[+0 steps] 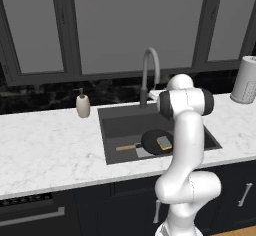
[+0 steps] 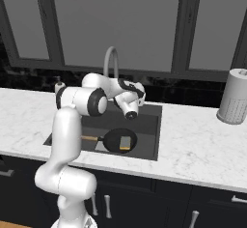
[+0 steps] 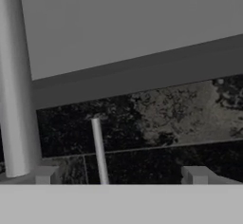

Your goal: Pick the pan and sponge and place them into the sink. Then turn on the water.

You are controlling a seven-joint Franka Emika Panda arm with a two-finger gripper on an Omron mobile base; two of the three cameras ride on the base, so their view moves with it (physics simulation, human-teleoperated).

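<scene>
Starting at your left, a small cream soap bottle point(image 1: 82, 104) with a pump top stands on the white marble surface point(image 1: 45, 150), veined in faint grey, just beside the sink's back corner. The sink point(image 1: 112, 125) is a deep rectangular basin of matte dark grey, cut straight into the marble. On its floor lies the pan point(image 1: 152, 142), round and black with a light brown wooden stick handle pointing left (the pale square drain plate point(image 1: 142, 153) peeks out from under its near edge). The sponge point(image 1: 164, 142) rests inside the pan, a small yellow block with a grey-green top face. Behind the basin the faucet point(image 1: 148, 72) rises as a smooth grey gooseneck arch. The hand point(image 3: 118, 175) sits near the faucet's base; in the hand view you see its two pale blocky fingertips point(image 3: 195, 174) well apart, nothing between them but a thin grey rod point(image 3: 99, 152) standing upright against the black speckled backsplash point(image 3: 166, 118). Far right, a white ribbed paper towel roll point(image 1: 246, 80) stands upright on the surface
</scene>
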